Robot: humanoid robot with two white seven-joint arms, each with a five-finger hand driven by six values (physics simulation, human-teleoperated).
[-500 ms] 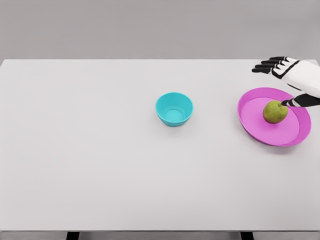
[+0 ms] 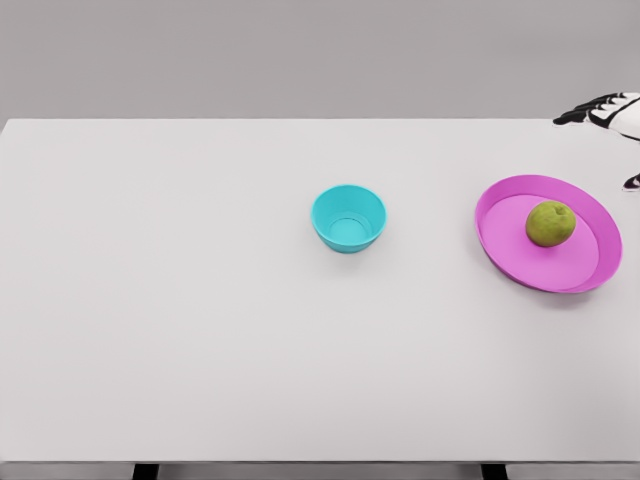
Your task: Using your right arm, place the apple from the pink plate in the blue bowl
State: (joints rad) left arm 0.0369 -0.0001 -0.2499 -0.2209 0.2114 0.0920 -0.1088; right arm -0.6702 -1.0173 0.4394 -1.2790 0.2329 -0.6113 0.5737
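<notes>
Seeing apple [image 2: 551,223] sitting on pink plate [image 2: 500,245], right side of bench [image 2: 200,330]; blue bowl [image 2: 348,217] mid-bench, well apart. Right robot hand [image 2: 603,111] at far right edge, mostly cropped, grasping nothing; finger state I cannot tell. Judging pre-grasp step; next I bring hand down over apple.

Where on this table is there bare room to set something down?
Everything left of the blue bowl lies bare, as does the front strip. The gap between bowl and pink plate is free. Crowded: far right, with plate, apple and right hand.

White robot hand [image 2: 606,110], black fingertips, partly cropped at edge
</notes>
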